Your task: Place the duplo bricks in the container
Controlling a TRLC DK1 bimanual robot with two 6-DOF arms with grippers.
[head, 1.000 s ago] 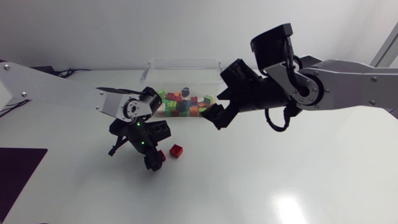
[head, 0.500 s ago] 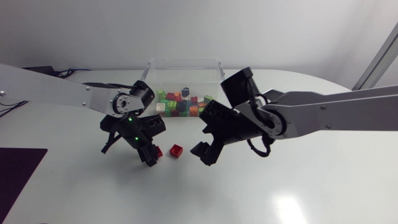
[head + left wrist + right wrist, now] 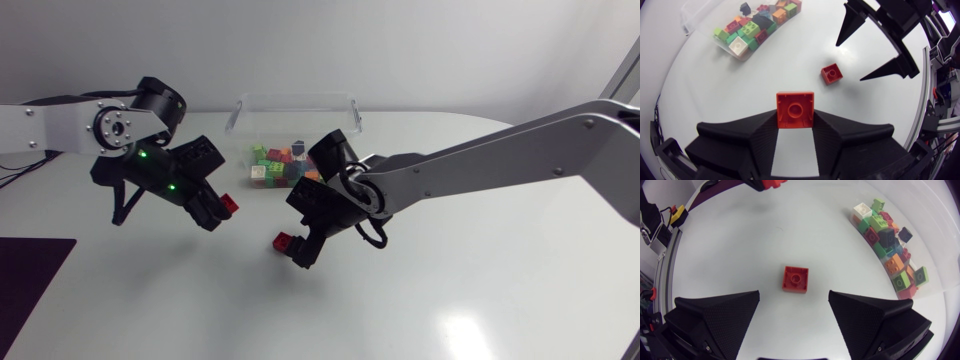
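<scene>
head view: the left gripper [image 3: 214,210] sat at centre left of the frame, clamped on a red brick [image 3: 229,205]. the right gripper [image 3: 303,250] was spread wide at lower centre, just beside a loose brick [image 3: 284,242] on the table [image 3: 480,280]. the container [image 3: 345,102] stood at upper centre, bricks piled inside.

left wrist view: both fingers [image 3: 740,135] pressed the red brick's side walls, hollow underside up.

right wrist view: the loose brick lay flat just ahead of the gaping fingers [image 3: 715,315], untouched. it looked light, rigid and slick; its flat opposite walls seemed the best hold, not the corners.
</scene>
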